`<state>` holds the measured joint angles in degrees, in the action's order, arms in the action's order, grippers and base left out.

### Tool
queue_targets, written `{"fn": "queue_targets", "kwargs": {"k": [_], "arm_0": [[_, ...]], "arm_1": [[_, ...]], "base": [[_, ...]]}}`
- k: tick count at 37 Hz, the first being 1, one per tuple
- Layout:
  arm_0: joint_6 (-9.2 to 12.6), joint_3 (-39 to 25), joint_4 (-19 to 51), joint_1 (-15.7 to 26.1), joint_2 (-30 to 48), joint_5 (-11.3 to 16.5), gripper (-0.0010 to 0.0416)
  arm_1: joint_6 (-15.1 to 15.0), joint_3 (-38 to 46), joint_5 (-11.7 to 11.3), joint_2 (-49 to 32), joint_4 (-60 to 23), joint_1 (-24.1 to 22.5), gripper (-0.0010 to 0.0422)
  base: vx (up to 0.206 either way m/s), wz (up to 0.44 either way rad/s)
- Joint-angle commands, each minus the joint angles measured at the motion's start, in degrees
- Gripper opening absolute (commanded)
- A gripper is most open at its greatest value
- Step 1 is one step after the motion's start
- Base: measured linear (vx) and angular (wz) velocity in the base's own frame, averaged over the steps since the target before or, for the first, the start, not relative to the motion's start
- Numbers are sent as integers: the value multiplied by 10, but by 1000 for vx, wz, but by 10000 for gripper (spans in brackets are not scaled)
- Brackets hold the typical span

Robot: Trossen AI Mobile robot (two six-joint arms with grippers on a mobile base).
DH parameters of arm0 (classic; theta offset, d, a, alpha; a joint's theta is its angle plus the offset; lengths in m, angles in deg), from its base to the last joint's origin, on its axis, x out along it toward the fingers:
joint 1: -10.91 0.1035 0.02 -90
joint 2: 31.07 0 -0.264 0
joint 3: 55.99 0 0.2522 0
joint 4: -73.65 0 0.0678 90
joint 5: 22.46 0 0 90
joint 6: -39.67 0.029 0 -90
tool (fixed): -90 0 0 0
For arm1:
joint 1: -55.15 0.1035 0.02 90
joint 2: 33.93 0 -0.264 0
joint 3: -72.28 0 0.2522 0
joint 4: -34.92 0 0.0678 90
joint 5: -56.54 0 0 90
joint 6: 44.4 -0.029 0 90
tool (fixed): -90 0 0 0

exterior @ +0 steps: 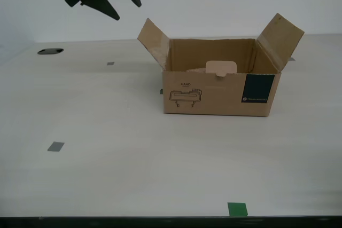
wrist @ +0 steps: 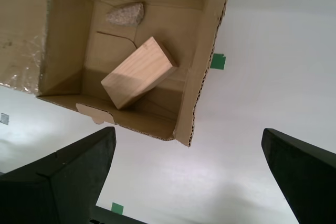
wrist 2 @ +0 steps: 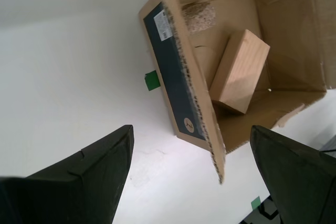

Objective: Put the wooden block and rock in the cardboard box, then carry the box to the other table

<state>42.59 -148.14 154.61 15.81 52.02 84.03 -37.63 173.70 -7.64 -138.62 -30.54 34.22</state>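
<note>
Green tape nearest | both grippers' fingers wide, empty | wooden block, rock in cardboard box

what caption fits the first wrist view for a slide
Block and rock lie apart inside the open box, seen between the spread fingers of my first gripper.

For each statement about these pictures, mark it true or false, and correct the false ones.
1. The block lies inside the box. True.
2. The rock sits on the table beside the box. False: it is inside the box, near a corner.
3. My first gripper is shut on the block. False: it is open, above the box, holding nothing.
4. My second gripper is open. True.
5. The box's flaps are closed. False: they stand open.
6. The box's front has a dark green label. True.
</note>
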Motion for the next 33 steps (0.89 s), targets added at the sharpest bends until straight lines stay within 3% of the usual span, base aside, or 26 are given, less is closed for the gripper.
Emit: {"fn": "queue_targets", "kwargs": {"k": [1,17,26,33], "arm_0": [[19,36,-42,0,1,-1,387],[29,69,-92,0,81,0,387],[29,66,-123,2,149,34,387],[29,66,-149,4,187,36,386]], "arm_1": [[10,-18,3,-1,24,0,300],[19,7,9,-68,37,-11,299],[28,8,8,-68,52,-17,299],[49,5,8,-68,82,-32,300]], "base": [[0,0],[0,0],[0,0],[0,0]]}}
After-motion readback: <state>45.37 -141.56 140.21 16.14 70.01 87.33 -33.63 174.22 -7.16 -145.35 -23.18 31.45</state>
